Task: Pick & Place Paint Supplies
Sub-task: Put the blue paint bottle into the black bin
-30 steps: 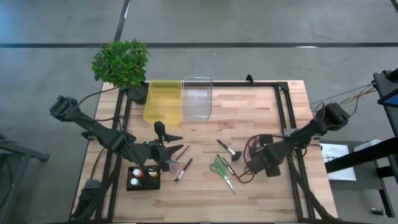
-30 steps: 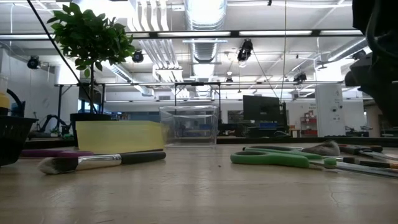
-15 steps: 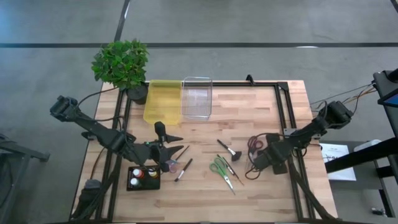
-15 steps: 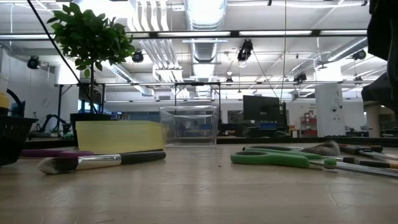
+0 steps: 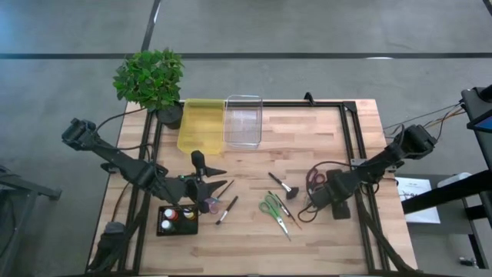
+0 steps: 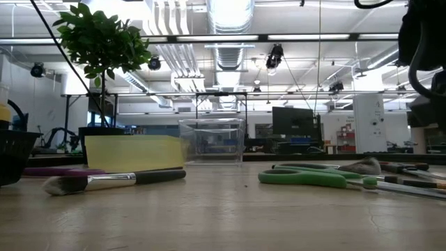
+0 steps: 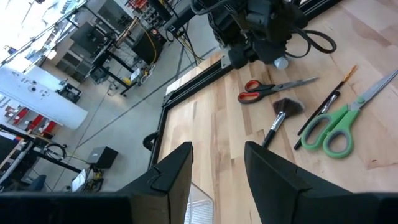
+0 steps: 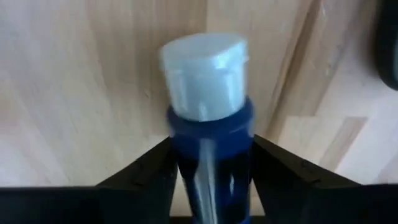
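My right gripper [image 5: 315,200] stands near the table's right side and is closing on a blue paint bottle [image 8: 210,143] with a pale cap [image 8: 205,71]. My left gripper [image 5: 217,181] hovers open near the table's left side, holding nothing. A black tray [image 5: 177,221] of small paint bottles sits at the near left. Thin dark brushes [image 5: 227,209] lie flat beside it. A fan-headed brush [image 7: 283,112] lies mid-table between red scissors [image 7: 273,87] and green scissors [image 7: 348,121]. My right gripper has the blue bottle's body just below its cap [image 8: 211,124] between the two fingers [image 8: 146,168]. The bottle lies across the fingers, and the capped end sticks out beside the fingertips. Whether it touches the table cannot be told.
A yellow bin [image 5: 201,123] and a clear bin [image 5: 244,121] stand side by side at the far edge, next to a potted plant [image 5: 150,81]. A dark frame rail [image 5: 350,131] runs along the right side. A large brush [image 6: 111,181] lies near the low camera.
My right gripper, now closing on the bottle, has shifted slightly toward the table's right edge and then partly back. The red scissors beside it show more fully now.
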Robot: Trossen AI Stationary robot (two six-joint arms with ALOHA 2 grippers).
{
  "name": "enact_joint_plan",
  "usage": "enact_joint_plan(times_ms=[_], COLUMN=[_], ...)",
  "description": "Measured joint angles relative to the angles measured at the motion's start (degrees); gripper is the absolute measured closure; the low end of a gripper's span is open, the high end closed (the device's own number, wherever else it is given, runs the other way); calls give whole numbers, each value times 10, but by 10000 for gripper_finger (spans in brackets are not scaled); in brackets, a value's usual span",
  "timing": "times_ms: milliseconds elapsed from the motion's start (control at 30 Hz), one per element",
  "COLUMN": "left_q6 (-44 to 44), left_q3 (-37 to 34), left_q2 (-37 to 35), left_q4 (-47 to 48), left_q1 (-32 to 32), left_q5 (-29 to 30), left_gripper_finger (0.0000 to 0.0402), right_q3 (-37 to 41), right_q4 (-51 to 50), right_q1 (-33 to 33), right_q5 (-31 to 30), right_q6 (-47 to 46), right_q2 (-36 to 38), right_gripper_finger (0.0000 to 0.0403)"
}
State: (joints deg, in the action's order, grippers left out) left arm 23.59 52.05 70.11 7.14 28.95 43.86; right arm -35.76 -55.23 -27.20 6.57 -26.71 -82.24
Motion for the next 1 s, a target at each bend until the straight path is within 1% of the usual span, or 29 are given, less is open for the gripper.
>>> enact_joint_plan(times_ms=[167,333,433,500,567,633,700,833,900,1000], left_q6=[0,-2,-2,-2,3,20,36,93,119,138], left_q3=[0,0,0,0,-8,-24,-43,-77,-82,-73], left_q2=[0,0,0,2,8,19,32,75,105,151], left_q4=[2,6,15,26,13,-16,-65,-193,-250,-303], left_q1=[0,0,0,1,2,2,2,2,2,2], left_q5=[0,-4,-22,-47,-71,-92,-104,-117,-125,-126], left_gripper_finger=[249,249,249,249,249,249,249,249,249,249], right_q3=[-3,-17,-37,-55,-77,-97,-119,-165,-192,-235], right_q4=[19,50,73,90,112,134,152,183,196,197], right_q1=[0,0,0,0,1,2,7,17,23,30], right_q5=[2,2,-3,-4,-5,-7,-10,-23,-23,-34], right_q6=[1,1,2,6,10,15,18,34,50,84], right_q2=[1,1,1,3,7,15,22,27,22,8], right_gripper_finger=[258,277,279,280,280,280,281,281,281,281])
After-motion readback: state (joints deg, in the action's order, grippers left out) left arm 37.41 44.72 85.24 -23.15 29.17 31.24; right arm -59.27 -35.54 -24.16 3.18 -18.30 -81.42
